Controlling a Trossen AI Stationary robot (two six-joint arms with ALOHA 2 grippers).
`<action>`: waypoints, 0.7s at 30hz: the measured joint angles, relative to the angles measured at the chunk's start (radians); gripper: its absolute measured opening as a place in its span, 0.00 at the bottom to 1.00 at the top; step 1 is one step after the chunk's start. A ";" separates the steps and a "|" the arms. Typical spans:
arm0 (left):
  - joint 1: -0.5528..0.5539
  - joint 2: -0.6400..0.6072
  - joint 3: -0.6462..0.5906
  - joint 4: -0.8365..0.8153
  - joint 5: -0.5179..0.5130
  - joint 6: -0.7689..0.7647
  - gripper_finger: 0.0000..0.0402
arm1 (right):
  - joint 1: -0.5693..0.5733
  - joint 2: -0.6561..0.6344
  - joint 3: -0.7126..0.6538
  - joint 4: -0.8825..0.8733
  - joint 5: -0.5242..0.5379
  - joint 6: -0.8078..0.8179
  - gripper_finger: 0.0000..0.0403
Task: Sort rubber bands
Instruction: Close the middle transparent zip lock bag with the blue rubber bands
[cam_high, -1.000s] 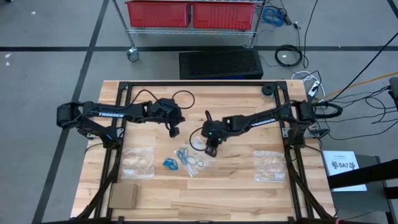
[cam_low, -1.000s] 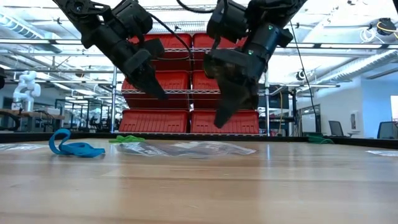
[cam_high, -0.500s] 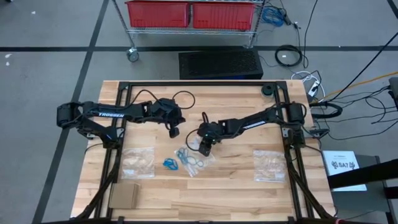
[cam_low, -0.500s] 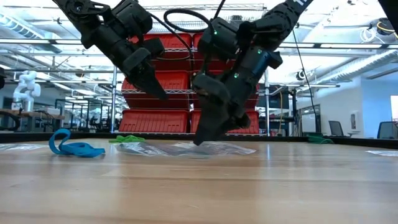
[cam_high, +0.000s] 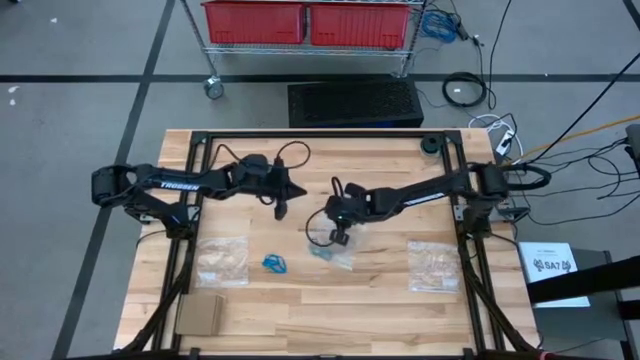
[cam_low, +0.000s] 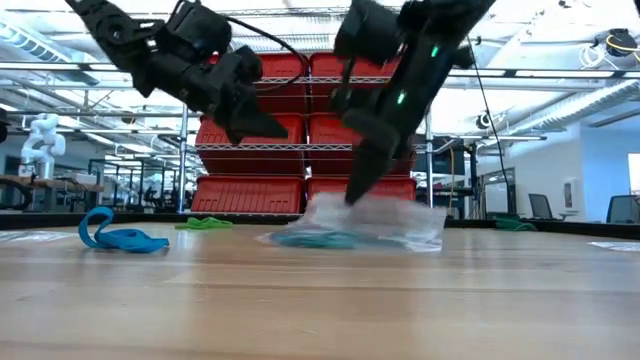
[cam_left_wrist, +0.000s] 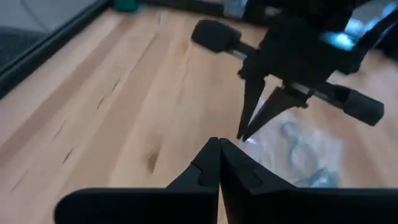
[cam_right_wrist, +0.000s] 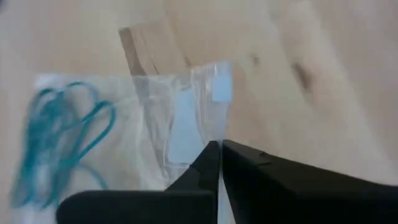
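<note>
Fingers of the right gripper (cam_low: 352, 196) pinch a clear plastic bag (cam_low: 385, 222) of teal rubber bands (cam_right_wrist: 59, 134) — left gripper (cam_high: 281, 211) hovers closed, empty.

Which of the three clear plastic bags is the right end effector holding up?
The middle bag with teal rubber bands, pinched by the right end effector. The other bags lie flat, untouched.

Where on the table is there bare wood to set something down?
The far strip of the table is bare, and so is the near edge between the cardboard piece and the right clear bag. The middle is crowded: the right gripper pinches the bag of teal bands, with the blue bands and the left gripper close by.
</note>
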 joint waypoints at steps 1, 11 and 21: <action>0.006 0.000 -0.019 0.052 0.021 -0.014 0.02 | 0.007 -0.027 0.001 -0.025 0.023 -0.004 0.01; -0.039 0.000 -0.069 0.261 0.091 -0.143 0.10 | 0.074 -0.246 0.001 -0.059 0.161 -0.062 0.00; -0.094 0.020 -0.061 0.307 -0.038 -0.183 0.41 | 0.077 -0.270 0.002 -0.037 0.162 -0.105 0.00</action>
